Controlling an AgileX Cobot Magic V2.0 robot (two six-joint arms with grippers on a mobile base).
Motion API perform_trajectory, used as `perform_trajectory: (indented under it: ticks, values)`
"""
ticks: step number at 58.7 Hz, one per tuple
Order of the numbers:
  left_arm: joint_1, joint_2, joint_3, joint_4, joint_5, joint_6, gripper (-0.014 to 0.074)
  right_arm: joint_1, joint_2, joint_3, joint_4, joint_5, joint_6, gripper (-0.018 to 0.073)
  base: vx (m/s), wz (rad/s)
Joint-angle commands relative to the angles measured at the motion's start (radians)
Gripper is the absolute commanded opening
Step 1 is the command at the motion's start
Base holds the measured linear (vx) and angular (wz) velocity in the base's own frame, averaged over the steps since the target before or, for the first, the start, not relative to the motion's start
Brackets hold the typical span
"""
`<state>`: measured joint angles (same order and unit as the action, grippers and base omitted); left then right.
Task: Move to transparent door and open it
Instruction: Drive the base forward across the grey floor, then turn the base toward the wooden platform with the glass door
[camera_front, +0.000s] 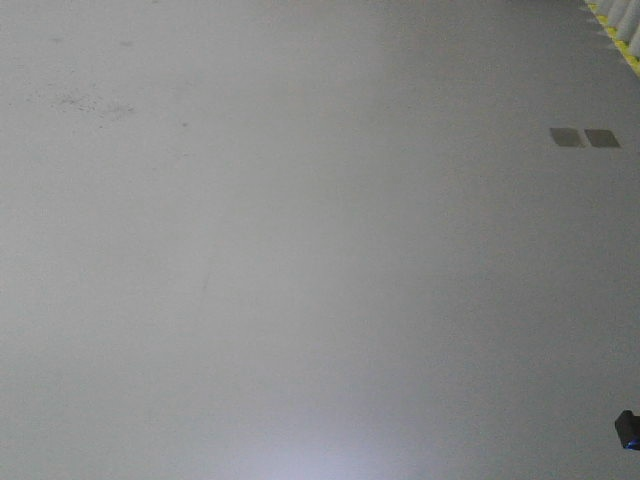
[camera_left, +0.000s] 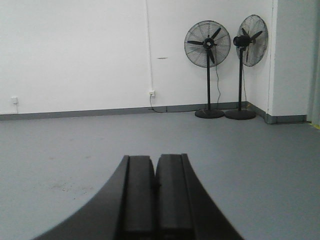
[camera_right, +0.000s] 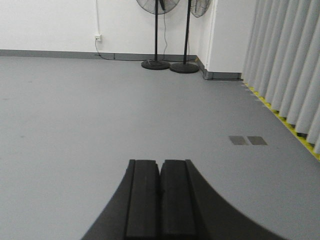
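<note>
The transparent door is out of view in every frame. My left gripper (camera_left: 154, 157) is shut, its two black fingers pressed together with nothing between them, held above the grey floor and facing a white wall. My right gripper (camera_right: 160, 161) is likewise shut and empty, pointing across the grey floor toward the room's corner. The front view shows mostly bare grey floor (camera_front: 300, 250).
Two black pedestal fans (camera_left: 208, 47) (camera_left: 248, 37) stand in the far corner by the white wall. Pleated grey curtains (camera_right: 287, 65) line the right side above a yellow floor strip (camera_right: 280, 117). Two small grey floor plates (camera_right: 247, 140) lie ahead to the right.
</note>
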<state>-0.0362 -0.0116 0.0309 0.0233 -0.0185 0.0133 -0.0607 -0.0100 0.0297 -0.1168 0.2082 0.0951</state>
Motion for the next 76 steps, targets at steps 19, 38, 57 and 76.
perform_trajectory:
  ticks: [19,38,57,76]
  values:
    - [-0.006,-0.004,0.015,-0.003,-0.083,-0.004,-0.0006,0.000,-0.015,0.004,-0.004,-0.082,-0.001,-0.0006,0.46,0.27]
    - [-0.006,-0.004,0.015,-0.003,-0.083,-0.004,-0.0006,0.000,-0.015,0.004,-0.004,-0.071,-0.001,-0.0006,0.46,0.34]
    - [-0.006,-0.004,0.015,-0.003,-0.083,-0.004,-0.0006,0.000,-0.015,0.004,-0.004,-0.071,-0.001,-0.0006,0.47,0.39]
    - [-0.006,-0.004,0.015,-0.003,-0.083,-0.004,-0.0006,0.000,-0.015,0.004,-0.004,-0.071,-0.001,-0.0006,0.48,0.53]
